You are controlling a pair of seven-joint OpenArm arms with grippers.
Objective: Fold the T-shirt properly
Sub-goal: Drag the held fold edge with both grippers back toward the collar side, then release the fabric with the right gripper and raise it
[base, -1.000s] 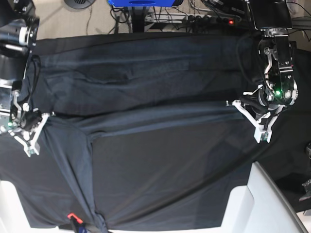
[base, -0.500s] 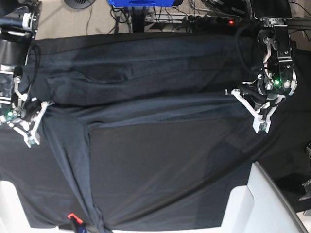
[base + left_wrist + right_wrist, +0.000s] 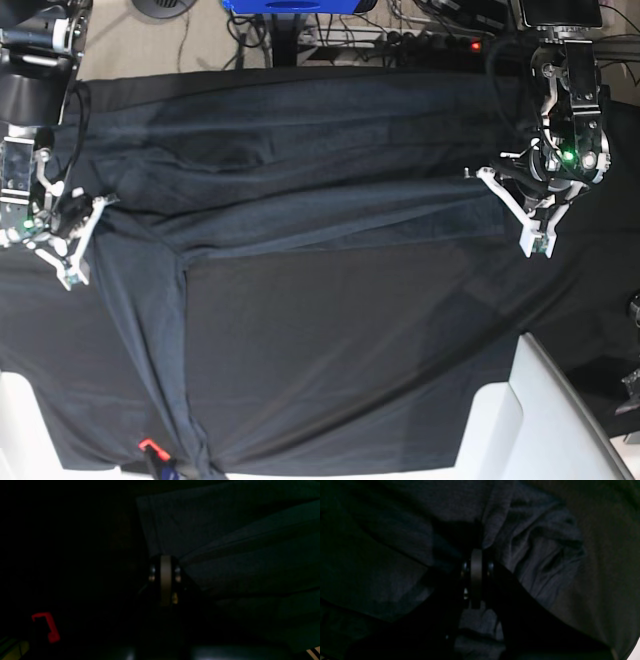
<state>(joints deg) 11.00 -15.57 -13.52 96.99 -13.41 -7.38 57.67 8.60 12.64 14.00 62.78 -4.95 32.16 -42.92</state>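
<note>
The T-shirt [image 3: 300,150] is a large dark slate-grey knit cloth spread across the back half of the table. A raised fold of it stretches between my two grippers. My left gripper [image 3: 532,232], at the right of the base view, is shut on the fold's right end. The left wrist view shows its jaws [image 3: 165,558] together on the T-shirt [image 3: 225,530]. My right gripper [image 3: 72,262], at the left, is shut on the other end. In the right wrist view the bunched T-shirt [image 3: 540,555] sits around the closed gripper [image 3: 476,552]. A narrow band of the shirt [image 3: 165,340] trails towards the front edge.
A blacker table cloth [image 3: 350,350] covers the table. White moulded parts stand at the front right [image 3: 545,420] and front left [image 3: 20,420]. A small red clip [image 3: 147,444] sits at the front edge, and another shows in the left wrist view. Cables lie behind the table.
Both grippers have moved towards the back of the table, carrying the stretched fold of the T-shirt with them. Both stay shut on the cloth.
</note>
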